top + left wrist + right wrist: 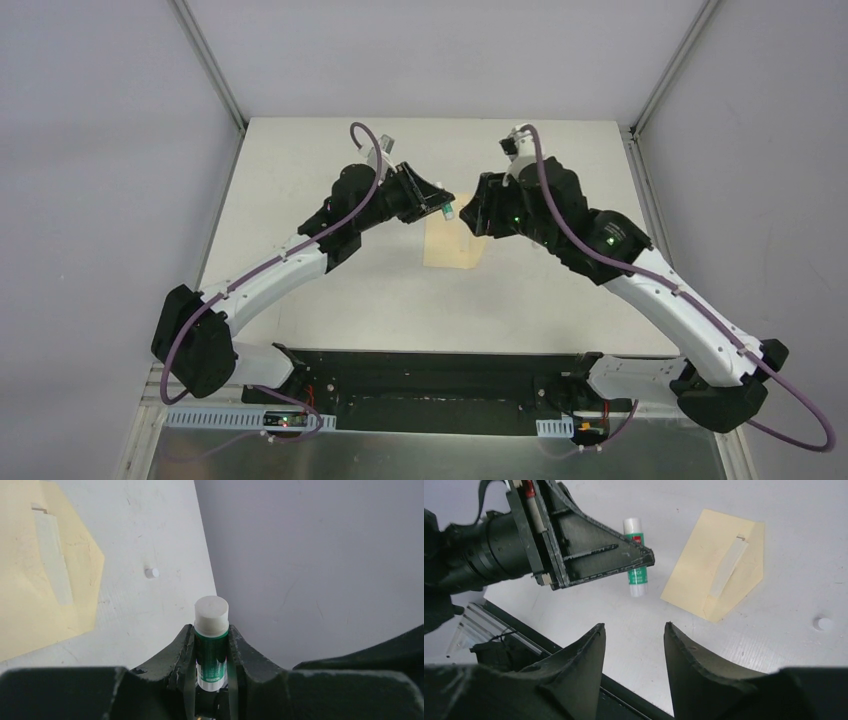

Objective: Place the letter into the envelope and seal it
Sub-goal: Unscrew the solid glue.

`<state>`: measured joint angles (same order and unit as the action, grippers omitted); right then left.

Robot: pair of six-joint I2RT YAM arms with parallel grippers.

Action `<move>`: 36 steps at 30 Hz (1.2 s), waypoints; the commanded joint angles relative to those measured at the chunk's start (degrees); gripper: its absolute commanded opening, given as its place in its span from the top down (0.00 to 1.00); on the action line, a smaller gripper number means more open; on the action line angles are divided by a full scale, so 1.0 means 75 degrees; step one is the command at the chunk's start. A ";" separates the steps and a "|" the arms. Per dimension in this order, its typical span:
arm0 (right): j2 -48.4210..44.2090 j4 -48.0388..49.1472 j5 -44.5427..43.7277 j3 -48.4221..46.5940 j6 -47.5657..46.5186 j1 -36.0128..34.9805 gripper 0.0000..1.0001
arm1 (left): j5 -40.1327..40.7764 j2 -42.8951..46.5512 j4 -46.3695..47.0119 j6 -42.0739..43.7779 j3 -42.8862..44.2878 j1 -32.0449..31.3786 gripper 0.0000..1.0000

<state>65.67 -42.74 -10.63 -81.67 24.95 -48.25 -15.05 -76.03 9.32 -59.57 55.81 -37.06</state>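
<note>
While the left hand (211,632) is clamping down on a green-and-white glue stick (211,612), its two fingers are pressing the tube from either side, and the white end is poking out past the fingertips. Over on the other side, the right hand (634,626) is hanging with its jaws spread well apart, gripping nothing at all, only bare counter (774,645) showing through the gap. From above, the two hands are facing each other near the middle of the counter, tips close together but not touching. The envelope (704,565) is lying flat on the counter just below that meeting point, on the near side of both hands, with neither hand touching it. Its pointed flap is lying spread open, with a pale strip running along near the fold. The letter is not showing as a separate sheet, so I cannot tell where it is sitting. A small white round piece (822,624) is resting on the counter by itself, apart from the envelope on its flap side. Both arms are reaching forward and bending inward toward the centre.
</note>
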 commanded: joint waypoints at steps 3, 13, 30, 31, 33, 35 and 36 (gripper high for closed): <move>0.0499 0.0606 -0.0625 -0.0092 -0.0800 -0.0621 0.52 | 0.0880 0.0414 -0.0647 -0.0850 0.0631 0.0016 1.00; 0.1305 0.0863 -0.1020 -0.0355 -0.1314 -0.0719 0.55 | 0.0778 0.0478 -0.0576 -0.1141 0.0633 0.0019 1.00; 0.1829 0.1244 -0.1164 -0.0490 -0.1718 -0.0709 0.62 | 0.0453 0.0518 -0.0327 -0.1321 0.0545 0.0019 1.00; 0.1846 0.1269 -0.1142 -0.0490 -0.1718 -0.0697 0.63 | 0.0413 0.0516 -0.0310 -0.1326 0.0531 0.0019 1.00; 0.1912 0.1257 -0.1134 -0.0527 -0.1741 -0.0694 0.69 | 0.0364 0.0533 -0.0228 -0.1372 0.0466 0.0019 1.00; 0.1923 0.1239 -0.1095 -0.0503 -0.1690 -0.0637 0.77 | 0.0357 0.0590 -0.0159 -0.1368 0.0397 0.0019 1.00; 0.1897 0.1237 -0.1019 -0.0467 -0.1657 -0.0587 0.80 | 0.0333 0.0631 -0.0072 -0.1329 0.0348 0.0025 1.00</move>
<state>79.99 -36.21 -18.55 -82.72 12.80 -53.45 -11.00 -74.24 4.36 -68.86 58.61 -37.04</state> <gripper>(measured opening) 0.269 0.225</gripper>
